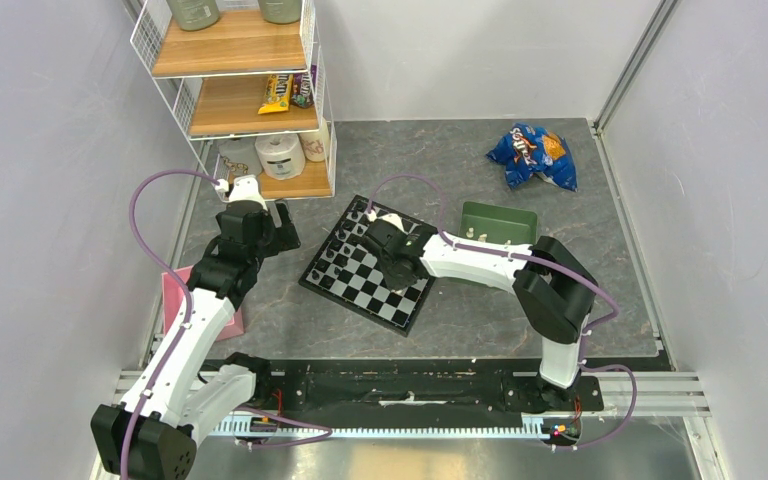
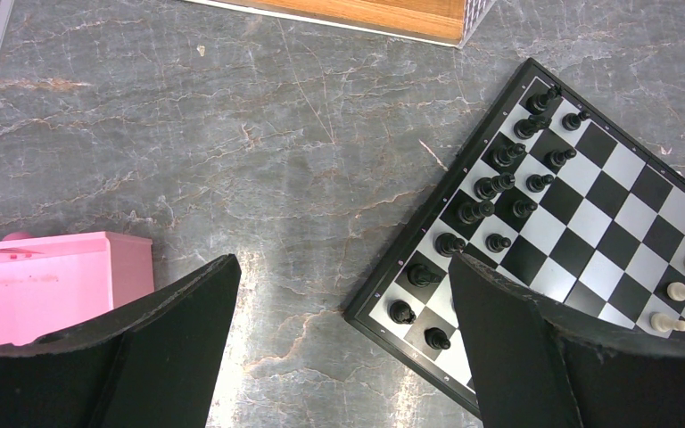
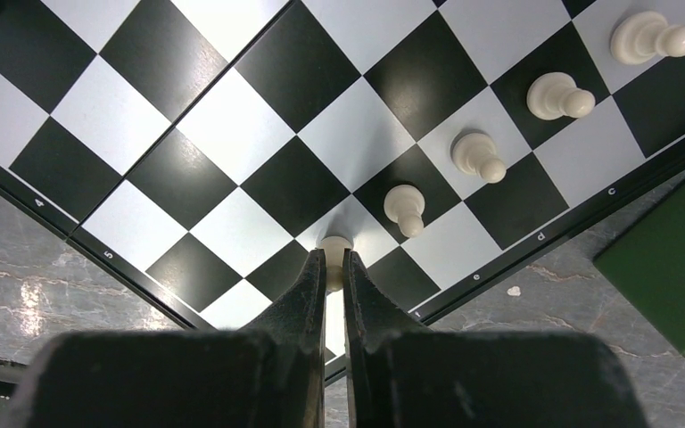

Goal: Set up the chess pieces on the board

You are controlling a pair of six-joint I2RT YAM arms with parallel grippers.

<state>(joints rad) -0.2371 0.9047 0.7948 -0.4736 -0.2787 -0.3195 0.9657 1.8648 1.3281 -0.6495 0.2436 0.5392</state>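
The chessboard (image 1: 360,285) lies tilted at the table's middle; it also shows in the left wrist view (image 2: 620,201) and the right wrist view (image 3: 232,134). Several cream-white chess pieces stand in a row near its right edge, among them one (image 3: 404,207) beside my right gripper. My right gripper (image 3: 329,264) is shut on a cream-white piece (image 3: 332,248) over a white square by the board's edge. Black pieces (image 2: 499,183) fill the board's left side. My left gripper (image 2: 343,348) is open and empty over the table, left of the board.
A green tray (image 1: 500,222) holding white pieces sits right of the board. A pink box (image 2: 49,285) lies at the left. A wire shelf (image 1: 240,90) stands at the back left. A blue snack bag (image 1: 532,155) lies at the back right.
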